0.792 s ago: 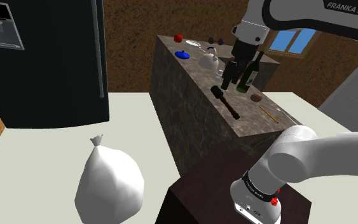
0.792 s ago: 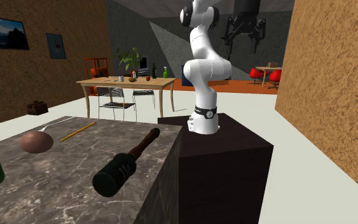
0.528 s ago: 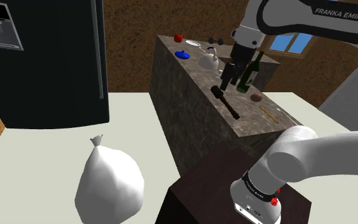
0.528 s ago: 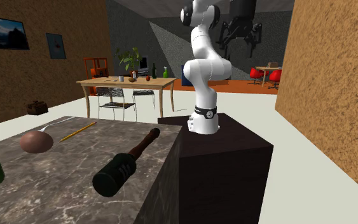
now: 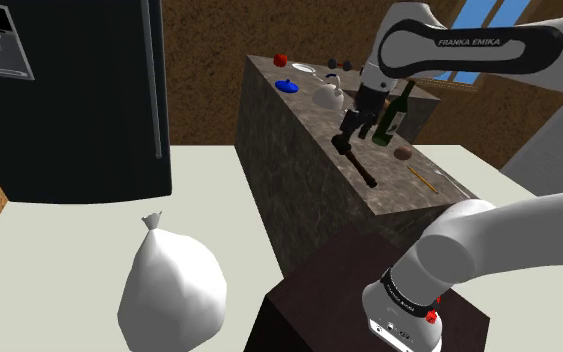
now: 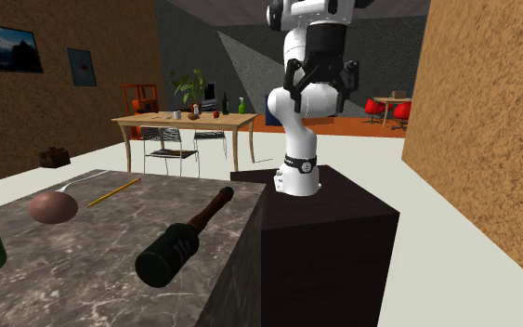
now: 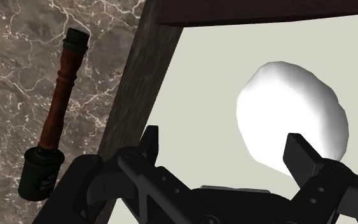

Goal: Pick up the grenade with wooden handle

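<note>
Barely begun: hovering just past the counter's [image 7: 18, 70] edge with the gripper [image 7: 222, 143] spread wide and empty, off to one side of the grenade [image 7: 53, 121] lying flat and untouched near that edge; probably left to do: centring over it, lowering, pinching, lifting.

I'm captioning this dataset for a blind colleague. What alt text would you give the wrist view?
A stick grenade with a brown wooden handle and dark head lies on a marble counter, off to one side of the open black hand. Beyond the counter's edge, a white sack sits on a pale floor.
</note>
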